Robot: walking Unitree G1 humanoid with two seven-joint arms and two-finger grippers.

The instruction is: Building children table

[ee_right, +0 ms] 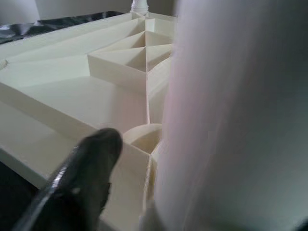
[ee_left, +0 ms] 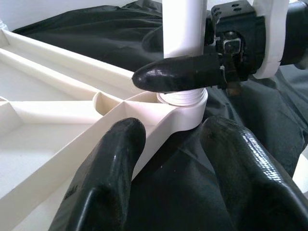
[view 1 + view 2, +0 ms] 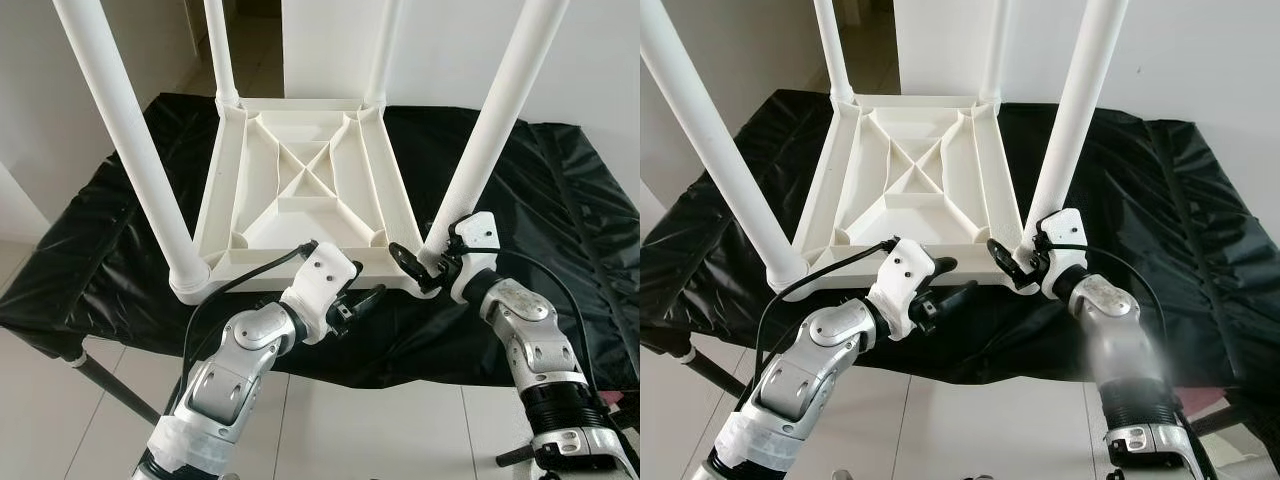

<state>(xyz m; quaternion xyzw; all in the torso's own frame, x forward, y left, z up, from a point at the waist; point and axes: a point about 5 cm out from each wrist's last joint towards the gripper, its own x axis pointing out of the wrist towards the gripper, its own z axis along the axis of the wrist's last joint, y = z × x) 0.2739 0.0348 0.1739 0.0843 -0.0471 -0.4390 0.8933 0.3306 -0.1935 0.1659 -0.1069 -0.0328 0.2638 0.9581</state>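
A white plastic children's table (image 3: pixel 270 262) lies upside down on a black cloth (image 3: pixel 560 200), with its ribbed underside up and its legs standing upward. My right gripper (image 3: pixel 420 265) is open around the base of the near-right leg (image 3: pixel 490 130), just above its threaded socket (image 2: pixel 183 98). One of its fingers (image 2: pixel 178 77) crosses in front of the leg. My left gripper (image 3: pixel 362 300) is open just in front of the table's near rim, left of that corner. Nothing is between its fingers (image 2: pixel 110 163), which spread toward the corner socket.
The near-left leg (image 3: pixel 130 130) and the two far legs (image 3: pixel 220 50) rise steeply around the work area. The cloth-covered bench ends just before my arms, with a dark metal support (image 3: pixel 110 385) and tiled floor below. White walls stand behind.
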